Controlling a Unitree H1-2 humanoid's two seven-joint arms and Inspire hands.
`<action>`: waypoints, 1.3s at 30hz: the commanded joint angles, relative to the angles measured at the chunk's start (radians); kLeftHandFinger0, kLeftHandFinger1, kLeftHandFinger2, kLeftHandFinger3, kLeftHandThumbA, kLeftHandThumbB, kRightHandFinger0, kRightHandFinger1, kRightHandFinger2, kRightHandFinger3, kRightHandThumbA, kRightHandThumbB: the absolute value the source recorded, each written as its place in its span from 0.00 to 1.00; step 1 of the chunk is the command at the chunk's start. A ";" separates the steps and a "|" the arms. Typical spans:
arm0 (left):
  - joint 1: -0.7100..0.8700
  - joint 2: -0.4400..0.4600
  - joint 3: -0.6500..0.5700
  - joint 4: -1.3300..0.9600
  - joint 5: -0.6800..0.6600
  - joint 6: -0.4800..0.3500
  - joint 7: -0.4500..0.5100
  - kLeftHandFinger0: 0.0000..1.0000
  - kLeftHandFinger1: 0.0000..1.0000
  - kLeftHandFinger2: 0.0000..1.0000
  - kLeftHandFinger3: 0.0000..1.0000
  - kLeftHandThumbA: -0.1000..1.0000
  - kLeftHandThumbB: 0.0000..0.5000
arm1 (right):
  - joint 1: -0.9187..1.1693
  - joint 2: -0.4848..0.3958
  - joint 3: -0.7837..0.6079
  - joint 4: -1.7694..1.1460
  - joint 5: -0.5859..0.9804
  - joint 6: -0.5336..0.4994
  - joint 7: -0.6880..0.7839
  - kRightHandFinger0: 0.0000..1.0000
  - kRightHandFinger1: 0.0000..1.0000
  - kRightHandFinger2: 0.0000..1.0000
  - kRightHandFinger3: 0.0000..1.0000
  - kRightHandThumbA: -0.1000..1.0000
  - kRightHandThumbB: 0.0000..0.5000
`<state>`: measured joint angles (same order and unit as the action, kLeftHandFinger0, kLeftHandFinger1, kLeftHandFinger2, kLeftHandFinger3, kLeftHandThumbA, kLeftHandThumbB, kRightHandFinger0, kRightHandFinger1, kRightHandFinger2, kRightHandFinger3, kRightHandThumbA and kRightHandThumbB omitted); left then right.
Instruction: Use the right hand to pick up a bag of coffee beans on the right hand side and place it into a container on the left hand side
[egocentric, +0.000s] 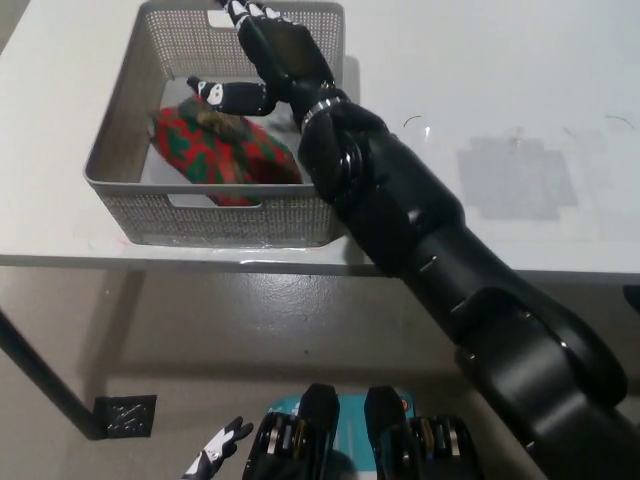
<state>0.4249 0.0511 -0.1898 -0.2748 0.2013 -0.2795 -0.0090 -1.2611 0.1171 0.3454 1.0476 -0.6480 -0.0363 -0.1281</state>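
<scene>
Coffee bag (225, 150) lies inside basket (120, 160); right hand (270, 50) spread above, holding nothing. Risk: withdrawing arm snags basket rim, drags it off surface (520, 110). Left hand (218, 462) low, grip unclear.

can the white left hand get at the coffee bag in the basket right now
Probably not. The left hand hangs low, short of the table edge, while the coffee bag lies inside the basket, with the open right hand over it.
</scene>
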 joint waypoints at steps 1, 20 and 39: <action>0.021 -0.002 -0.015 -0.023 0.005 -0.016 -0.010 1.00 1.00 1.00 1.00 1.00 0.94 | -0.031 -0.034 0.007 -0.078 0.043 0.040 0.128 1.00 1.00 1.00 1.00 1.00 1.00; 0.038 0.002 0.025 0.009 -0.020 -0.019 0.015 1.00 1.00 1.00 1.00 1.00 0.94 | 0.329 -0.184 -0.218 -1.196 0.329 0.212 0.289 1.00 1.00 1.00 1.00 1.00 0.78; -0.004 0.016 0.078 0.064 -0.022 -0.050 0.030 1.00 1.00 1.00 1.00 1.00 0.94 | 0.931 -0.195 -0.247 -1.800 0.415 0.173 0.204 1.00 1.00 1.00 1.00 1.00 0.73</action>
<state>0.4309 0.0536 -0.1596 -0.2300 0.2002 -0.2828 -0.0085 -0.5042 -0.0687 0.1745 -0.2702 -0.4341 0.1236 0.0734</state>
